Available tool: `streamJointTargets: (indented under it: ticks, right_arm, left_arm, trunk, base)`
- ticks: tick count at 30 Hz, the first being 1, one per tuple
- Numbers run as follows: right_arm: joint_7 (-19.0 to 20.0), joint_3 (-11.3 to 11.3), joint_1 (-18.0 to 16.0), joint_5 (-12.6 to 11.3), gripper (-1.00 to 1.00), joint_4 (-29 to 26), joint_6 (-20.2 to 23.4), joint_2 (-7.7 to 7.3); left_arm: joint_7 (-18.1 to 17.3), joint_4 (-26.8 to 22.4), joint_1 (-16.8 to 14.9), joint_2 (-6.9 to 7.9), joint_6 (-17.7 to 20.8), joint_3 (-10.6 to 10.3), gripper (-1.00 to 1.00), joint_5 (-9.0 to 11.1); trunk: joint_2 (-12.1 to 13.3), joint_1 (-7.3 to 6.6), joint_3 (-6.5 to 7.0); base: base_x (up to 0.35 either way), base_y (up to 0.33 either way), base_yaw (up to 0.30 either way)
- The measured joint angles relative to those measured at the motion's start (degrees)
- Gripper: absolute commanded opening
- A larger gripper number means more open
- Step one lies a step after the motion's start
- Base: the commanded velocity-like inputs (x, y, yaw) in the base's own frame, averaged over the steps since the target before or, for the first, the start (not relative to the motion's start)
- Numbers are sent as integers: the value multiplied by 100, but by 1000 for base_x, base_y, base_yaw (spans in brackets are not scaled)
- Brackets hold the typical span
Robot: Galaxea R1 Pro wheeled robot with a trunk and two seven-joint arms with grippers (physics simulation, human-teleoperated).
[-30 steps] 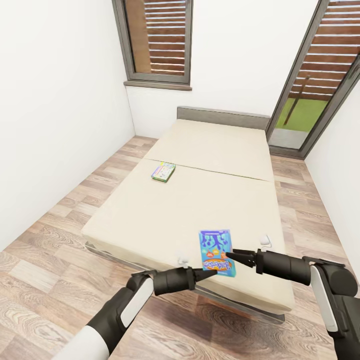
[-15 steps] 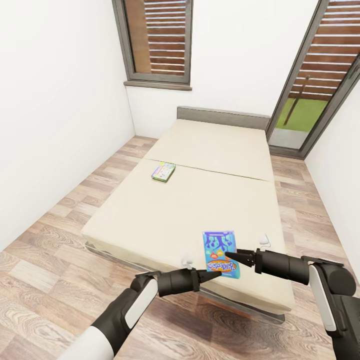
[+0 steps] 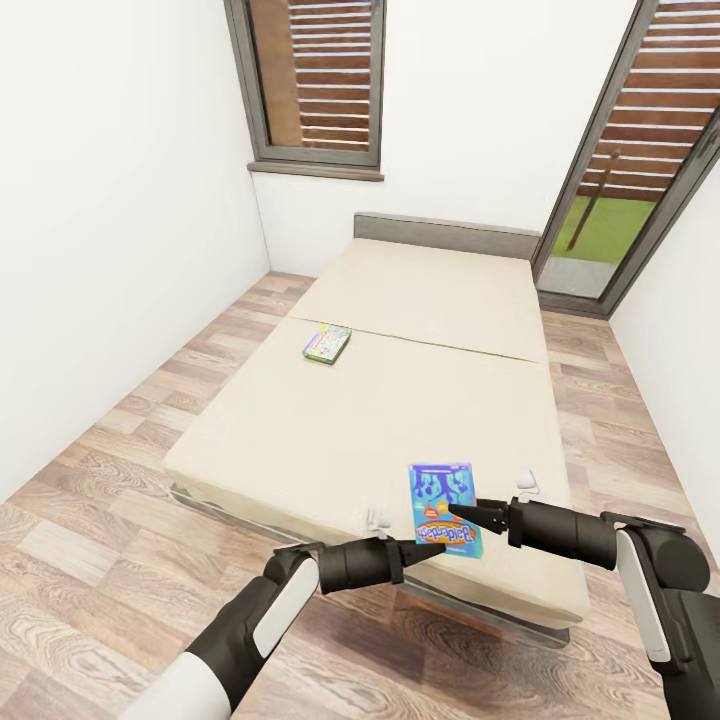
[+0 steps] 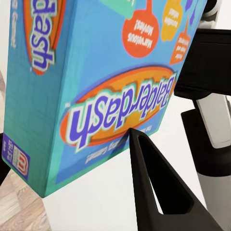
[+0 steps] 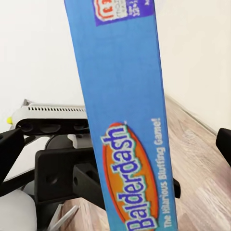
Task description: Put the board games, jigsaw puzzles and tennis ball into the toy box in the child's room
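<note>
The left (image 3: 425,548) gripper alone pinches the blue board game (image 3: 444,510) above the bed's (image 3: 330,440) near edge; the right gripper's jaws are open, not gripping it; next, carry it to the toy box

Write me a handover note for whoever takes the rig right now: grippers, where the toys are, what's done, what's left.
Left gripper: closed on the blue Balderdash box, holding it above the near end of the bed. Right gripper: open around the box, not holding it.
Second board game: lying flat on the bed, further off, untouched.
Done: first game picked up.
Left: carry it to the toy box, fetch the second game, then the table's toys.
</note>
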Motion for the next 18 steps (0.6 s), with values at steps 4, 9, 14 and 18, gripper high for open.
streamJointTargets:
  ticks: [4,9,14,18]
  right_arm:
    - [-1,3,0,1,100,0,0,4]
    - [-2,15,0,1,-100,0,0,6]
    - [2,52,-1,93,-100,2,-80,6]
    - [9,68,-1,34,-100,1,-43,3]
  left_arm:
    - [7,0,2,-3,0,2,-100,-4]
    - [12,1,4,-4,0,3,-100,-1]
    - [13,-1,4,-4,10,4,-100,11]
    - [14,3,4,-5,-16,13,-100,-18]
  trunk:
    - [0,0,0]
    - [0,0,0]
    - [0,0,0]
    - [0,0,0]
  base:
    - [0,0,0]
    - [0,0,0]
    - [0,0,0]
    - [0,0,0]
